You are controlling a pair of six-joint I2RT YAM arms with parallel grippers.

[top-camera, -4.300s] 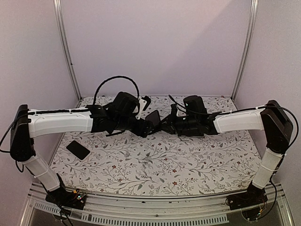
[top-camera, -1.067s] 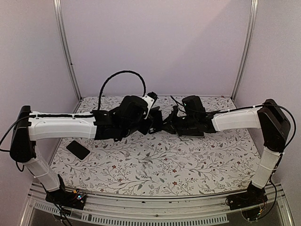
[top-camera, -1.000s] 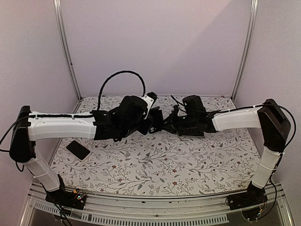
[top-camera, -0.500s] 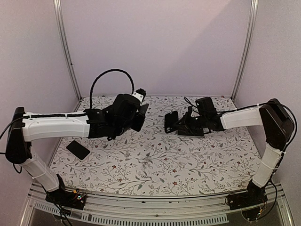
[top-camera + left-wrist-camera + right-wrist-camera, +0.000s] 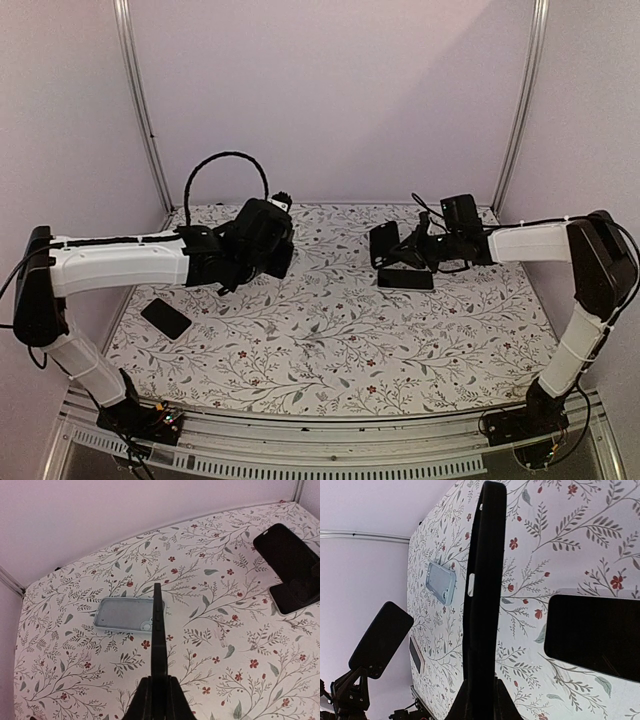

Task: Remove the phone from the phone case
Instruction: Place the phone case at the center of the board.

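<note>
My left gripper point(image 5: 159, 680) is shut on a thin black phone point(image 5: 158, 630), seen edge-on with its side buttons showing. In the right wrist view that phone point(image 5: 380, 640) shows as a dark slab at the left. The right gripper point(image 5: 481, 682) is shut on the empty black phone case point(image 5: 485, 580), also edge-on, with a slot cut in its side. Seen from the top camera, the case point(image 5: 383, 243) hangs above the back right of the table, to the left of the right gripper point(image 5: 412, 248). Phone and case are well apart.
A second black phone point(image 5: 405, 279) lies flat below the right gripper. A third dark phone point(image 5: 165, 318) lies near the left edge. A pale translucent case point(image 5: 125, 615) lies flat on the floral table point(image 5: 330, 350) toward the back left. Walls close in behind and at both sides.
The two grippers were together over the middle of the table. They have drawn apart, the left going left with the phone, the right going right with the case.
</note>
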